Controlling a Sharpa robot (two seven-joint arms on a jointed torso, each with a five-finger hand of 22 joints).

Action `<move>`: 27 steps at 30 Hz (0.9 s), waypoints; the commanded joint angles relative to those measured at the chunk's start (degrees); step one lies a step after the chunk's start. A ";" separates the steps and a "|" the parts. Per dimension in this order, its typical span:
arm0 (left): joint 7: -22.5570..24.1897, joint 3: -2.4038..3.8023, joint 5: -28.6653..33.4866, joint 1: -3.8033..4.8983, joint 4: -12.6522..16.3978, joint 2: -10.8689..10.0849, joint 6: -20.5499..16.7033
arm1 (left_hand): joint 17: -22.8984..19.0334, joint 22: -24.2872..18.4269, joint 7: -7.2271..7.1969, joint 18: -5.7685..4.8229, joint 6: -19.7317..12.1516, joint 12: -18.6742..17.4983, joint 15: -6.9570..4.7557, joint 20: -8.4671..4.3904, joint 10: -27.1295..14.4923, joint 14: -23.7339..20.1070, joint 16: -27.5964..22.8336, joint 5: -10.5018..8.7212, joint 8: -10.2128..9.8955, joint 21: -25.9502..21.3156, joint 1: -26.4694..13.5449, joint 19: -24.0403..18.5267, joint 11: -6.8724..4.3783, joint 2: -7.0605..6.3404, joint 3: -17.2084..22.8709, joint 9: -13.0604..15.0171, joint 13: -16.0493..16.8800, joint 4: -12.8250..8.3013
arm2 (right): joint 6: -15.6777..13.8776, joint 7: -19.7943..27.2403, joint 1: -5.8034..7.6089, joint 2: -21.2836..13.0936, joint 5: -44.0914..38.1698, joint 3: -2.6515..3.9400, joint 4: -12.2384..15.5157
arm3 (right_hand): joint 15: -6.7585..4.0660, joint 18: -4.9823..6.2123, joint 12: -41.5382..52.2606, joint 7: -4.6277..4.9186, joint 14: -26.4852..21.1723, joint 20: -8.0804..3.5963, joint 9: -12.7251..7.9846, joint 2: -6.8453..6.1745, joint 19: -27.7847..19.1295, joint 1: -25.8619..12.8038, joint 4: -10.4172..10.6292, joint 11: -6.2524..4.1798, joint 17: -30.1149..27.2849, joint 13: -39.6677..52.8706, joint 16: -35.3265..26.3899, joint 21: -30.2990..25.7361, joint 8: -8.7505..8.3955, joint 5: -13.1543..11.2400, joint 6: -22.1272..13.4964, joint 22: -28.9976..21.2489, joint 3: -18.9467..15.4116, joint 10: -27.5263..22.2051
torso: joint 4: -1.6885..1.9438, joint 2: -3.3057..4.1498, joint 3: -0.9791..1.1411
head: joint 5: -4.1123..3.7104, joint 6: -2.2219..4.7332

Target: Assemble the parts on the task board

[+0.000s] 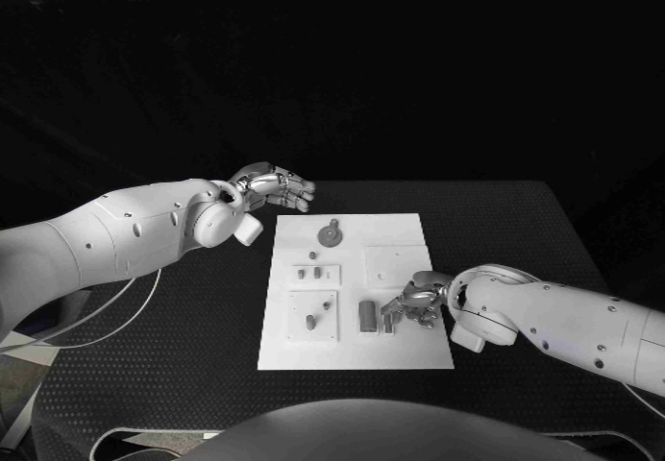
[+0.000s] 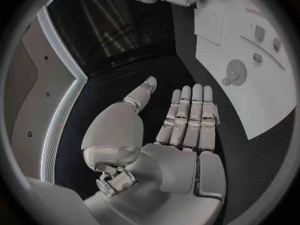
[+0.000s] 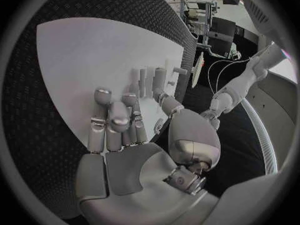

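Reaching right hand (image 1: 420, 300) over grey parts (image 1: 369, 316) on task board (image 1: 395, 235), fingers apart, holding nothing, ready to grab; left hand (image 1: 275, 187) waits open beside board.

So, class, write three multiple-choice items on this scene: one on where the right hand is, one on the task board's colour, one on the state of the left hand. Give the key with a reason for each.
1. Where is the right hand?
A. Over the task board's near right part
B. Off the table
C. Beyond the board's far edge

2. What colour is the task board?
A. Black
B. White
C. Red

3. What state is the left hand in?
A. Gripping the round gear
B. Open, holding nothing
C. Pressing on the board

Key: 1 A, the hand sits over the board beside the upright parts. 2 B, it is a white plate on the black table. 3 B, the left wrist view shows its fingers straight and bare.
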 commanded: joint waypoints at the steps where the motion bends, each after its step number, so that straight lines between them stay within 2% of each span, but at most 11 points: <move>1: 0.77 0.04 0.02 0.04 -0.09 0.02 0.34 | 0.07 -0.06 -0.05 0.53 -0.30 -0.38 0.30 0.32 0.36 -0.28 -0.28 0.22 0.25 0.17 -0.50 -0.18 0.08 0.10 -0.08 -0.06 -0.06 0.32 | -0.97 1.94 0.72 -0.67 0.08 0.86 0.75 | -0.14 0.83 -0.26 0.29 -0.08 -0.19 0.07 -0.90 0.19 -0.09 0.28 -0.40 -0.09 0.09 -0.04 -0.32 -0.41 0.18 -0.15 0.81 0.38 0.72 | -0.09 -0.05 0.00 | -0.09 0.01; 7: 1.49 0.04 0.04 0.04 -0.33 0.27 -0.75 | 0.10 -0.07 -0.05 0.53 -0.30 -0.38 0.30 0.32 0.37 -0.27 -0.29 0.22 0.26 0.17 -0.49 -0.18 0.08 0.07 -0.08 -0.06 -0.06 0.31 | -3.34 4.54 2.36 -1.53 0.06 3.08 0.75 | 0.25 0.83 -0.19 0.85 -0.01 -0.29 -0.37 -2.39 0.39 -0.18 1.27 0.08 -0.15 0.20 -0.05 -0.37 -1.71 0.18 -2.50 0.78 1.18 0.65 | -0.14 -0.18 -0.03 | -0.26 0.01; 10: 1.81 0.04 0.05 0.04 -0.54 0.66 -1.13 | 0.12 -0.07 -0.04 0.54 -0.32 -0.38 0.30 0.32 0.37 -0.27 -0.31 0.22 0.25 0.17 -0.49 -0.17 0.08 0.06 -0.08 -0.07 -0.06 0.30 | -5.89 8.33 3.12 -1.44 2.28 4.13 -0.93 | 0.64 0.83 -0.12 1.26 0.02 -0.30 -0.55 -2.61 0.41 0.04 1.47 0.48 -0.17 0.31 -0.04 -0.39 -2.22 0.18 -3.47 0.80 1.45 0.51 | -0.08 -0.31 0.02 | -0.51 0.01; 14: 2.26 0.04 0.31 0.03 -0.63 0.94 -2.01 | 0.20 -0.10 0.02 0.56 -0.51 -0.43 0.35 0.34 0.30 -0.44 -0.53 0.23 0.18 0.18 -0.43 -0.17 0.11 0.06 -0.07 -0.15 -0.10 0.26 | -8.56 15.00 3.49 -1.04 7.76 5.52 -3.86 | 1.23 0.83 0.07 1.92 0.05 -0.32 -0.84 -1.93 0.40 0.89 1.02 1.11 -0.18 0.50 -0.01 -0.39 -3.13 0.17 -5.30 0.84 1.69 0.42 | -0.13 -0.74 -0.14 | -0.75 0.01; 16: 2.58 0.04 0.87 0.03 -0.72 1.06 -2.62 | 0.25 -0.11 0.08 0.57 -0.63 -0.47 0.37 0.37 0.25 -0.56 -0.69 0.23 0.14 0.19 -0.40 -0.17 0.13 0.11 -0.05 -0.20 -0.12 0.25 | -9.10 21.18 3.72 -0.43 11.60 6.32 -6.85 | 1.43 0.83 0.13 2.10 -0.08 -0.24 -0.76 -0.93 0.20 1.61 0.27 1.29 -0.23 0.60 -0.12 -0.46 -3.13 0.16 -5.45 0.87 1.66 0.25 | -0.20 -1.16 -0.29 | -0.85 0.01; 18: 2.87 0.04 1.61 0.05 -0.69 1.03 -3.37 | 0.30 -0.13 0.17 0.59 -0.84 -0.51 0.39 0.39 0.21 -0.72 -0.89 0.23 0.05 0.19 -0.34 -0.17 0.16 0.17 -0.01 -0.28 -0.15 0.23 | -9.60 25.70 3.79 0.53 16.53 7.12 -9.90 | 1.77 0.72 -0.63 2.38 -1.19 0.20 -0.73 0.66 -0.99 2.30 -0.98 1.63 -0.68 0.34 -1.20 -1.19 -3.32 0.21 -6.04 0.71 1.49 -0.99 | -0.31 -1.62 -0.43 | -0.95 1.05; 20: 3.05 0.04 1.74 0.06 -0.62 1.00 -4.42 | 0.34 -0.14 0.04 0.60 -0.88 -0.43 0.38 0.40 0.38 -0.87 -1.08 0.23 0.06 0.20 -0.25 -0.18 0.06 0.26 0.05 -0.31 -0.13 0.20 | -7.97 28.69 3.80 1.81 22.04 8.33 -13.82 | 2.22 0.47 -2.02 2.69 -2.72 0.82 -0.72 1.20 -2.72 2.32 -1.76 1.94 -1.47 -0.44 -2.99 -2.41 -3.49 0.51 -6.52 0.34 1.33 -2.48 | -0.45 -2.12 -0.59 | -1.09 2.23; 21: 3.22 0.05 1.88 0.07 -0.72 1.11 -4.97 | 0.35 -0.13 -0.55 0.61 -0.65 -0.30 0.34 0.40 0.66 -1.11 -1.34 0.22 0.24 0.24 -0.19 -0.13 -0.28 0.42 0.11 -0.27 -0.09 0.22 | -7.30 29.84 3.80 2.26 23.72 8.75 -15.55 | 3.03 -0.22 -5.88 3.40 -6.39 1.96 -0.77 2.56 -6.51 2.66 -2.60 2.35 -3.51 -2.86 -7.56 -5.27 -3.94 0.82 -7.65 -0.70 2.14 -5.89 | -0.54 -2.41 -0.63 | -1.23 2.72; 23: 3.39 0.06 2.75 0.10 -1.10 1.49 -6.10 | 0.28 -0.11 -1.10 0.63 -0.69 -0.40 0.32 0.37 0.64 -1.80 -2.04 0.22 0.25 0.29 -0.24 -0.06 -0.67 0.47 0.08 -0.35 -0.18 0.25 | -6.98 32.30 3.80 3.58 25.93 9.62 -19.80 | 4.57 -1.16 -11.65 3.82 -9.44 3.65 -0.58 3.25 -10.69 2.37 -3.33 3.52 -6.93 -7.89 -14.36 -9.40 -4.09 0.22 -8.52 -2.71 2.34 -8.06 | -0.59 -2.88 -0.70 | -1.57 4.03; 25: 3.60 0.06 3.62 0.19 -1.38 1.51 -7.52 | 0.20 -0.10 -1.36 0.62 -0.87 -0.49 0.27 0.35 0.57 -2.38 -2.55 0.22 0.16 0.31 -0.24 -0.04 -0.93 0.48 0.07 -0.45 -0.26 0.24 | -5.57 34.20 3.78 5.36 28.41 10.94 -24.28 | 4.86 -1.62 -14.72 4.52 -11.02 4.41 -0.48 3.64 -12.70 2.32 -3.50 4.14 -8.62 -10.56 -17.87 -11.46 -4.09 0.27 -8.81 -3.79 2.73 -9.31 | -0.64 -3.42 -0.78 | -1.60 5.55; 27: 3.78 0.07 4.80 0.28 -1.68 1.51 -8.47 | 0.00 -0.17 -1.67 0.53 -1.80 -0.91 0.31 0.41 0.03 -3.55 -3.48 0.22 -0.36 0.19 -0.21 -0.26 -1.14 0.41 0.08 -0.76 -0.50 0.20 | -5.12 35.81 3.77 6.60 31.09 12.17 -27.50 | 7.70 -3.33 -23.98 6.32 -16.03 6.55 -0.62 4.24 -19.53 2.34 -4.16 6.49 -13.12 -19.23 -27.61 -17.21 -4.73 -0.05 -10.66 -6.51 3.72 -11.47 | -0.89 -3.82 -0.80 | -1.33 6.59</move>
